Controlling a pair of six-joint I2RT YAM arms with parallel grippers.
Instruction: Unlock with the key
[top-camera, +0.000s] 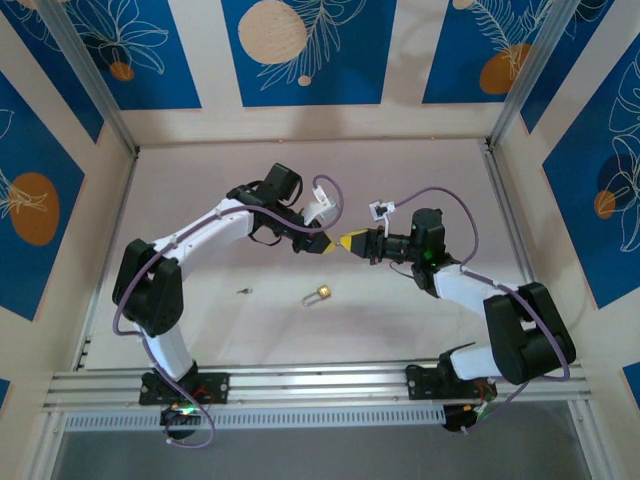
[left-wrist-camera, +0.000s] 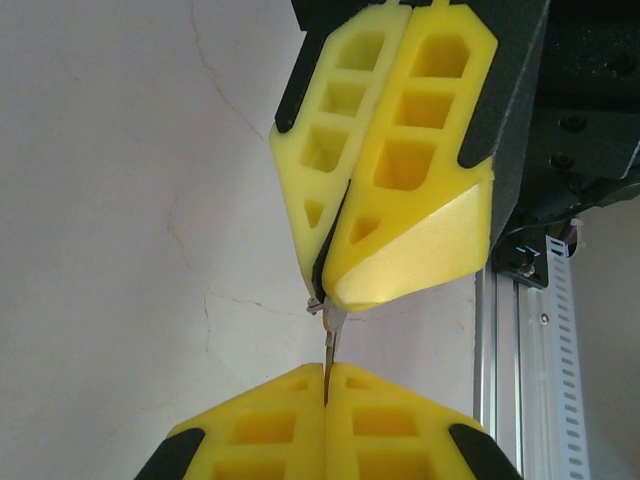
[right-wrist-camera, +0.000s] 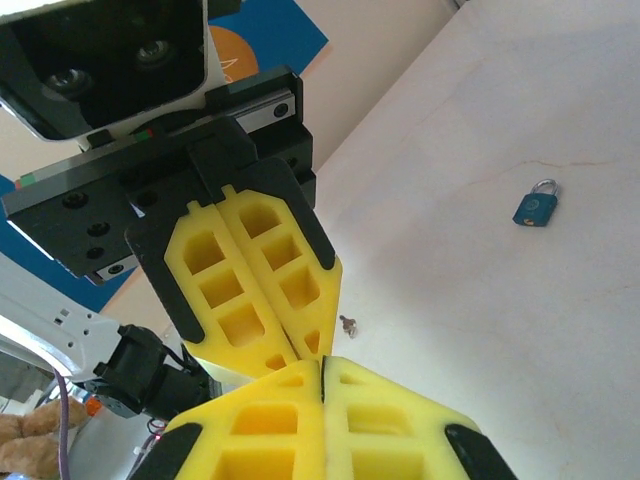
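On the pale table, the left arm reaches from its base at the near left edge up and inward towards the middle. Just in front of its elbow lies a small metal piece, too small to identify and touching nothing. Further right lies the padlock, flat on the surface and well apart from both arms. The right wrist camera shows its body as teal with a silver shackle. Just behind the padlock and raised off the table, the left gripper has its yellow fingers pressed together. In its own wrist view they clench the lower end of the key, a thin strip of metal seen edge-on that stands straight up out of the seam between the fingertips. The key bridges the narrow gap to the right gripper, which meets the left one tip to tip. The right gripper's fingers are also pinched tight, and the upper end of the key runs in between them. A little bit of metal pokes out beside their tips. Both grippers therefore grasp the key at once, one at each end, in the air over the centre of the table. To the right, the right arm bends back from this meeting point to its base at the near right edge, with a purple cable looping over it.
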